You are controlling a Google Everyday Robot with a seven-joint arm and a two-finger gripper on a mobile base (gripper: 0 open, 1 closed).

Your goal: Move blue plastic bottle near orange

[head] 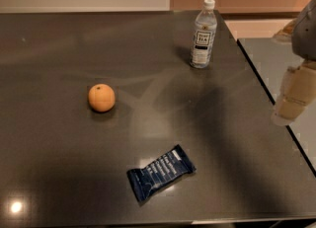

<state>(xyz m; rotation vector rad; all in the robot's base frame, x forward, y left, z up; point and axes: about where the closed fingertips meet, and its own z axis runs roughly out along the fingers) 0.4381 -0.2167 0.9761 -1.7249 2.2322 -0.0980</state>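
Blue plastic bottle (203, 34) stands apart from orange (101, 97); hand (290, 104) apparently far right.

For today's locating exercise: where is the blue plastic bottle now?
The blue plastic bottle stands upright back right on the table, apart from the orange; the hand is beyond the right edge.

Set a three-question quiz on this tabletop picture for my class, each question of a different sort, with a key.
1. True or false: the bottle stands upright, well apart from the orange.
2. Which lies nearest the table's front edge? A) orange B) bottle C) snack wrapper
3. Fill in: the gripper is at the picture's ____ edge, away from the bottle.

Key: 1 true; 2 C; 3 right.
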